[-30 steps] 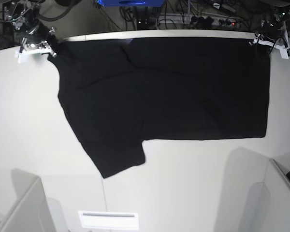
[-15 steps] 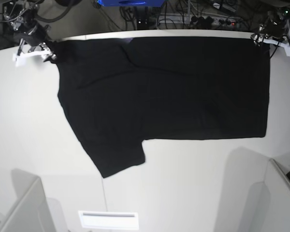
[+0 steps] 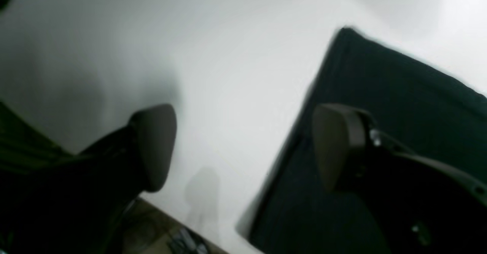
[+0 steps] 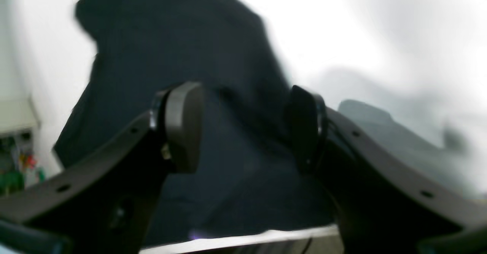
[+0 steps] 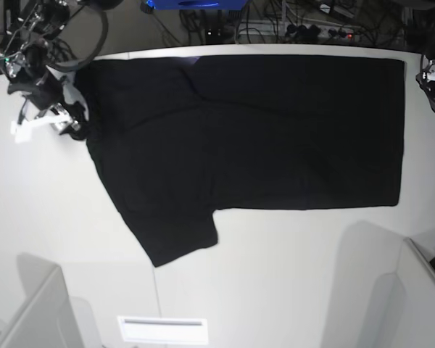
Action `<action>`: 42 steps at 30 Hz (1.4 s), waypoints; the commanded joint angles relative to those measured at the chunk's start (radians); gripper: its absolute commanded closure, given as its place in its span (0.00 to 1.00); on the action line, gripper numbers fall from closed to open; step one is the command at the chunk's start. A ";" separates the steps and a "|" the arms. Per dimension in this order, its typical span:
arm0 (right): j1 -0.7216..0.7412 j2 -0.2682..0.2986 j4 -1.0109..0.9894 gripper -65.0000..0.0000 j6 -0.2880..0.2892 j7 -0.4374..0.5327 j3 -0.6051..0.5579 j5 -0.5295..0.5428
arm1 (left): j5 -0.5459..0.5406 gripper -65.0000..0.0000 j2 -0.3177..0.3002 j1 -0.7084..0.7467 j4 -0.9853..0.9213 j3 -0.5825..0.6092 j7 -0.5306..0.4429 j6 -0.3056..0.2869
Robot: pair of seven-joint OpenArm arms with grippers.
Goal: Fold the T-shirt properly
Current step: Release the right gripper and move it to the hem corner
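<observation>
The T-shirt (image 5: 261, 134) lies flat on the table (image 5: 290, 275); both jaws gape empty.

No legible text, label, brand, number or sign appears in any view; the T-shirt (image 5: 275, 130) shows a plain black side.

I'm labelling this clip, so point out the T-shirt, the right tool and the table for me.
T-shirt (image 5: 275, 130): base view, middle of the flat black body.
Right tool (image 4: 243, 128): right wrist view, gap midway between its open fingertips, above the cloth.
Table (image 5: 275, 275): base view, bare white top below the shirt's hem.
</observation>
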 commanded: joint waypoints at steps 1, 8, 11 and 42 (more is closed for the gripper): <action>0.038 0.011 0.019 0.49 0.005 0.015 -0.023 0.016 | -0.004 0.17 -0.013 0.004 0.023 -0.002 -0.015 0.002; 0.367 0.062 -0.177 0.48 0.005 0.020 -0.255 -0.231 | -0.003 0.17 -0.017 -0.005 0.022 0.066 -0.015 0.002; 0.500 0.063 -0.335 0.44 0.011 0.021 -0.324 -0.331 | 0.003 0.17 -0.017 -0.005 0.020 0.061 -0.015 0.002; 1.062 0.105 -1.494 0.39 0.161 0.562 -0.740 -0.342 | 0.005 0.17 -0.020 -0.003 -0.101 -0.076 -0.015 0.002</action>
